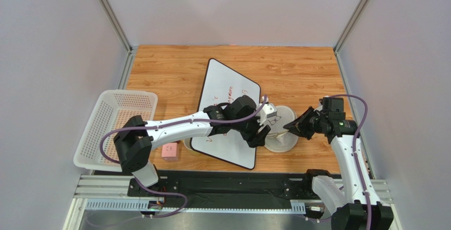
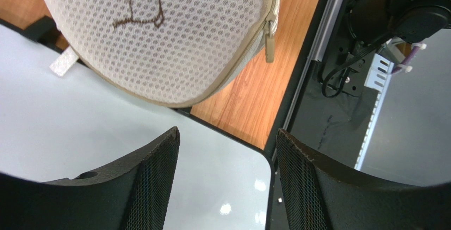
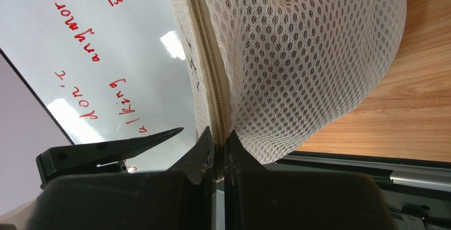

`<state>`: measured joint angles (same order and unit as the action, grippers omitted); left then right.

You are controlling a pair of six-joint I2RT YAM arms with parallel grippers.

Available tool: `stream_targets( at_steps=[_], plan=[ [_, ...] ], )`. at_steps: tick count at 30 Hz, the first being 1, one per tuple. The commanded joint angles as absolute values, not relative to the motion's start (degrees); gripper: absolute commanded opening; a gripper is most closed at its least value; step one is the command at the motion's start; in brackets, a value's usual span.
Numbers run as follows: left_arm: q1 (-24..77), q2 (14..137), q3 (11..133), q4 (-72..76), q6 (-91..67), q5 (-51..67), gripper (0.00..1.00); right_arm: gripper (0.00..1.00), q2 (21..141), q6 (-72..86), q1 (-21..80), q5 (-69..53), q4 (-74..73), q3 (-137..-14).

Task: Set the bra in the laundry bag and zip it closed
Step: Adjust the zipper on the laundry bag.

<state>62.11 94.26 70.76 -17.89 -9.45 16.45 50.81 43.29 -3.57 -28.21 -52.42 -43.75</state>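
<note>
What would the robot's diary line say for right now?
left end effector: open, clear of laundry bag | right end effector: shut on zipper seam | zipper pull: free | bra: not visible

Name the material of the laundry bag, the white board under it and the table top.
The laundry bag: soft white honeycomb mesh fabric, matte, with a beige zip tape. The board: smooth glossy white sheet, likely a dry-erase surface, given glare spots and red writing. The table top: wood-grain look, perhaps laminate.
</note>
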Motion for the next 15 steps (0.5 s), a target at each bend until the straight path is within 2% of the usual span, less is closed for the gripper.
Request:
stream_targets(
  at_steps=[1,9,12,13,15],
  plan=[
    [63.19,97.02,75.75,-14.85,-4.84,13.01,0.72,0.0,49.66,43.86,-3.78,-30.5,-50.89,-44.3],
    [64.07,102.65,80.33,-14.86,-3.34,10.02,0.62,0.0,49.31,44.47,-3.78,-31.55,-51.33,-44.91],
    [64.07,104.5,81.73,-15.29,-3.17,8.53,0.47,0.0,49.22,44.3,-3.78,-31.9,-51.77,-45.09],
    [64.07,105.11,82.35,-15.55,-3.25,8.18,0.34,0.0,49.13,44.12,-3.78,-31.99,-51.85,-45.26],
    [64.07,105.2,82.53,-15.56,-3.69,7.39,0.16,0.03,49.04,42.46,-3.78,-31.64,-52.73,-45.53]
  ],
)
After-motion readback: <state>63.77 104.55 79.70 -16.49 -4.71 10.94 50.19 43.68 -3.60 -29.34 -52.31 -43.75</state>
